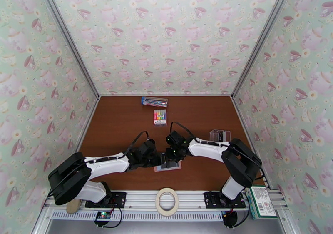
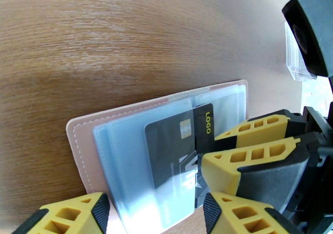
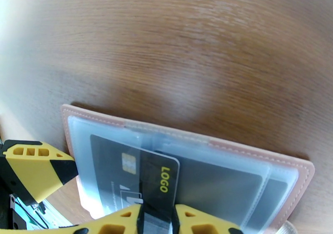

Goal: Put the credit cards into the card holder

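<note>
Currently the right tool (image 3: 157, 215) pinches the dark grey card (image 3: 125, 164), half slid into a clear pocket of the open pink card holder (image 3: 249, 151) at the surface's near edge. The left tool (image 2: 156, 207) gapes empty above it. A clear plastic stand is by the right edge.

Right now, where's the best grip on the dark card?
Take the dark card by its exposed LOGO end, outside the pocket. Come edge-on from that side, jaws on the flat faces, as the right gripper does; the rest is sleeved.
</note>
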Tool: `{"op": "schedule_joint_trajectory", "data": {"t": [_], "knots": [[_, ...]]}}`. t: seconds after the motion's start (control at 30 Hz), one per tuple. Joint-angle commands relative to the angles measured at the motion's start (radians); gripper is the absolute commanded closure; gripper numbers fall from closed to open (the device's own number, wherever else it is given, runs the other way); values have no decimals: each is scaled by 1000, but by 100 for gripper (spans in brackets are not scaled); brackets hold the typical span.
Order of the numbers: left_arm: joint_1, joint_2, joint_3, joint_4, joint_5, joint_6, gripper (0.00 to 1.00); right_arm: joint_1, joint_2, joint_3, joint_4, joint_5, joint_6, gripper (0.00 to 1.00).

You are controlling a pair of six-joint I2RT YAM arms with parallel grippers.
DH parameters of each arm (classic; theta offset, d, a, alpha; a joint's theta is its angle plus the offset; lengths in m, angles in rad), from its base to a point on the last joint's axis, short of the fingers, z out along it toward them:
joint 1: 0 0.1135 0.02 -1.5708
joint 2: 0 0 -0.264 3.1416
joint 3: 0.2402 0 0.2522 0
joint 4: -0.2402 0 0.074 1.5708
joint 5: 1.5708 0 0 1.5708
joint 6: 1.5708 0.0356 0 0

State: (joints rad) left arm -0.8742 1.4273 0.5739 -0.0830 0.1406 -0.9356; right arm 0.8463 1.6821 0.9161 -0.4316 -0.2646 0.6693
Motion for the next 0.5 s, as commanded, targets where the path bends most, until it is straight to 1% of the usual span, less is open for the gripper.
{"op": "schedule_joint_trajectory", "data": {"t": [0.0,0.13,0.27,0.37,0.47], "knots": [[-6,5,20,-5,-6,14,34,26,28,22,29,-38,24,76],[-6,7,19,-4,-3,13,34,26,28,13,55,-66,40,77],[-6,1,17,-4,-5,12,34,26,15,9,54,-64,46,78],[-7,0,15,-4,-6,12,34,25,-11,14,22,-23,37,78],[-6,-2,15,-6,-6,11,34,25,-37,30,-31,43,22,78]]}}
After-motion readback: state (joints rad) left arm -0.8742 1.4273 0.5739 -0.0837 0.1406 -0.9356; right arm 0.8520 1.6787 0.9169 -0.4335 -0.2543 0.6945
